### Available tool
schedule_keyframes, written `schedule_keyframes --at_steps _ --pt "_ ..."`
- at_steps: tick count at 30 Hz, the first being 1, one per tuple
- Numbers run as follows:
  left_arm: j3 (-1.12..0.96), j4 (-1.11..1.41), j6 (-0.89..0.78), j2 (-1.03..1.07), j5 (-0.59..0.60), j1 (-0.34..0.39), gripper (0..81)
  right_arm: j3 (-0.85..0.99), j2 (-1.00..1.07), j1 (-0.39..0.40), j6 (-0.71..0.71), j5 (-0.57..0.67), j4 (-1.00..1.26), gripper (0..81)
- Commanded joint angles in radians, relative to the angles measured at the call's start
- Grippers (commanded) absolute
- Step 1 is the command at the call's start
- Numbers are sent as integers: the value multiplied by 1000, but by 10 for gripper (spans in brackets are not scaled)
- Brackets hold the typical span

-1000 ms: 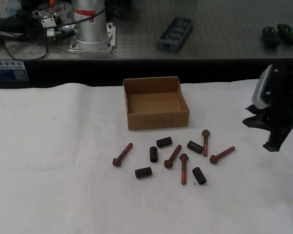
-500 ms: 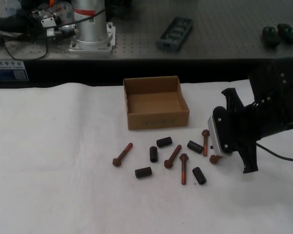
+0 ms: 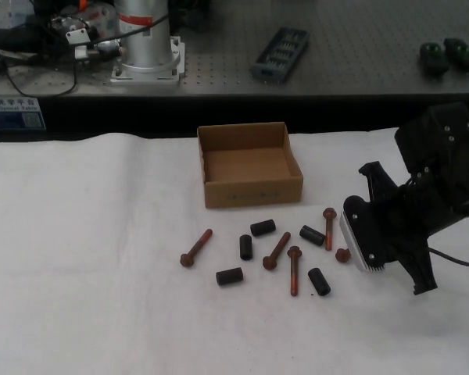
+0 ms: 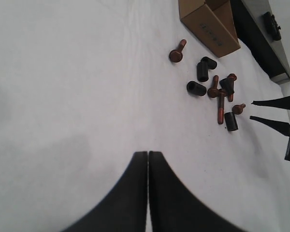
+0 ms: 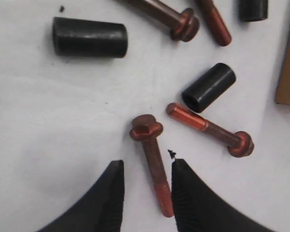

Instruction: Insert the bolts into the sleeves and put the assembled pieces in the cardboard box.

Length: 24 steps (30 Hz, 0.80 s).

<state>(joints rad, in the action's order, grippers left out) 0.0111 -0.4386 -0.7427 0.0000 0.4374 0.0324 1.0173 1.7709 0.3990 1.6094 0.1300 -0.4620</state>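
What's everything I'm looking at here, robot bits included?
cardboard box: one, brown, open-topped, at the back edge of the cloth
bolts: five, rusty orange, scattered in front of the cardboard box
sleeves: five, black, lying among the bolts
cloth: one, white, spread under everything
metal cylinder: one, silver, on the grey table behind
tray: one, dark, on the same table
left end effector: one, black, shut, over bare cloth
right end effector: one, black, open, fingers either side of one bolt's shank
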Motion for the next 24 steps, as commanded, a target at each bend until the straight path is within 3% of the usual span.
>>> schedule_keyframes --at_steps 1,24 --pt "-11 14 21 0 -7 -1 7 11 9 3 9 0 -28 258" --pt "-11 14 21 0 -7 -1 7 13 84 10 30 -9 108 258"
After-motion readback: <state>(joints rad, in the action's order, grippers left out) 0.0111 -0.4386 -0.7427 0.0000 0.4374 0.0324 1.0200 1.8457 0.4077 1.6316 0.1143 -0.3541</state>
